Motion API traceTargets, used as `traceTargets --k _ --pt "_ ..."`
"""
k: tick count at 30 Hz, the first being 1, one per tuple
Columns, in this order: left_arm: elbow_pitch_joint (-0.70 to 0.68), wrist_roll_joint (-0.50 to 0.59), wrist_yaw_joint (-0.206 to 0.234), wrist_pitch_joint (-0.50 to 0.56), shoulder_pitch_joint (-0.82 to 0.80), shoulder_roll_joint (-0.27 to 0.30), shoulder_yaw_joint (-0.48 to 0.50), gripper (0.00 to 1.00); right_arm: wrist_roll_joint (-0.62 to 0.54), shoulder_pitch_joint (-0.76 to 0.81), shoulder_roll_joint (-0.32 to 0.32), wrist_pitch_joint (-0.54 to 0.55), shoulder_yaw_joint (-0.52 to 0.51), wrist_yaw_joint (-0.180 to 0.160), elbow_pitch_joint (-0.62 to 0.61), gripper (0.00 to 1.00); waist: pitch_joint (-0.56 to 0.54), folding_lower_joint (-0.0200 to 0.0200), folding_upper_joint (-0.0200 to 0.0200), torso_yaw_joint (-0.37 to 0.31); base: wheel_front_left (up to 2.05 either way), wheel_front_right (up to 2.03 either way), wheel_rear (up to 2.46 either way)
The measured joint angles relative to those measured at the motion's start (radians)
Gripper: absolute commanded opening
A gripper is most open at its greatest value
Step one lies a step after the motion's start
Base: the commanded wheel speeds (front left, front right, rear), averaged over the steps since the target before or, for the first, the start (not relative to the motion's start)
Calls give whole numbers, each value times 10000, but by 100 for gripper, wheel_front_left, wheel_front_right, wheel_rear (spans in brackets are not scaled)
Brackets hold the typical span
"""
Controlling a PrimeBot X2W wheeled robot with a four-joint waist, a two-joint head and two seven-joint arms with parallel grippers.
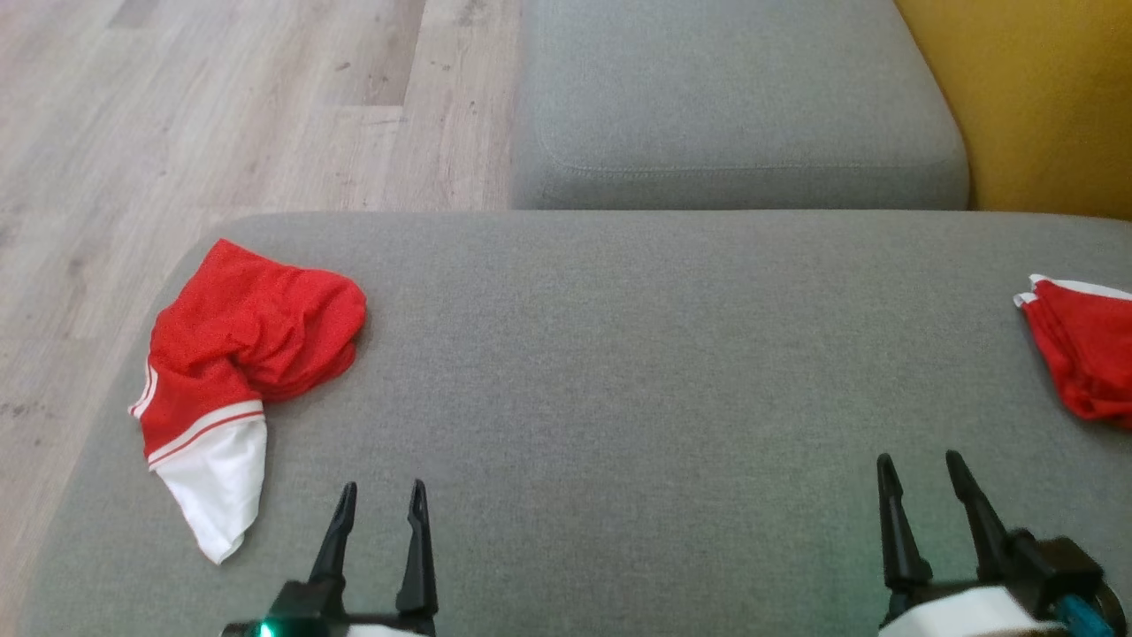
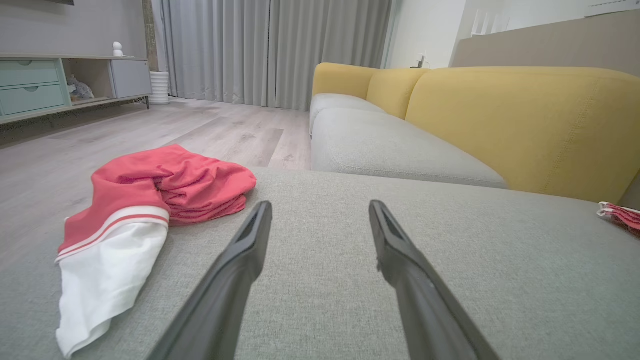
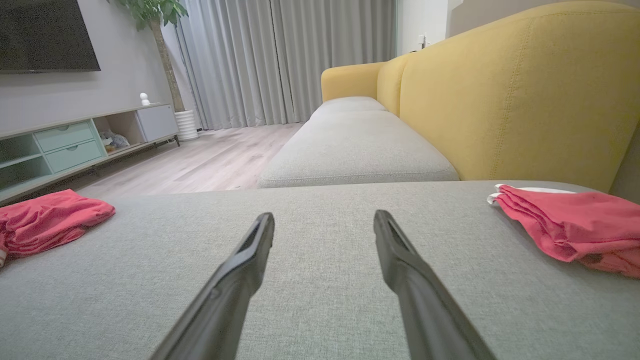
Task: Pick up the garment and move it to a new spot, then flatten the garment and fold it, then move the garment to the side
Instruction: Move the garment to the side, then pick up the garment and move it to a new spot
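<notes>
A crumpled red garment (image 1: pixel 248 341) with white stripes and a white panel lies bunched at the left end of the grey sofa cushion (image 1: pixel 619 372); it also shows in the left wrist view (image 2: pixel 150 195) and at the far left of the right wrist view (image 3: pixel 47 217). My left gripper (image 1: pixel 383 491) hovers open low near the cushion's front edge, to the right of the garment and apart from it, its midpoint in its own view (image 2: pixel 320 207). My right gripper (image 1: pixel 920 460) stands open at the lower right, empty, seen in its own view (image 3: pixel 324 217).
A second red garment (image 1: pixel 1083 354), folded with white trim, rests at the cushion's right edge, also in the right wrist view (image 3: pixel 570 225). A further grey seat cushion (image 1: pixel 734 106) and yellow backrest (image 1: pixel 1044 97) lie beyond. Wooden floor (image 1: pixel 221 106) lies to the left.
</notes>
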Motion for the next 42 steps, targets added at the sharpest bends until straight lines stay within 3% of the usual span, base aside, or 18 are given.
traceTargets --k 15,23,29,42 --pt "52 242 -69 0 106 0 50 100 291 476 4 0 -247 0 0 100 -235 1 0 -102 0 0 0" --pt "98 403 -140 0 69 -2 257 100 410 479 6 0 -215 0 180 100 -180 2 0 202 0 0 0" --pt "-33 508 -82 0 -2 0 708 100 552 476 12 0 -316 0 155 100 -26 2 0 1041 0 0 0" --pt "-610 531 98 0 -136 0 1919 100 128 -286 19 0 -577 0 -132 100 960 2 0 3655 0 0 0"
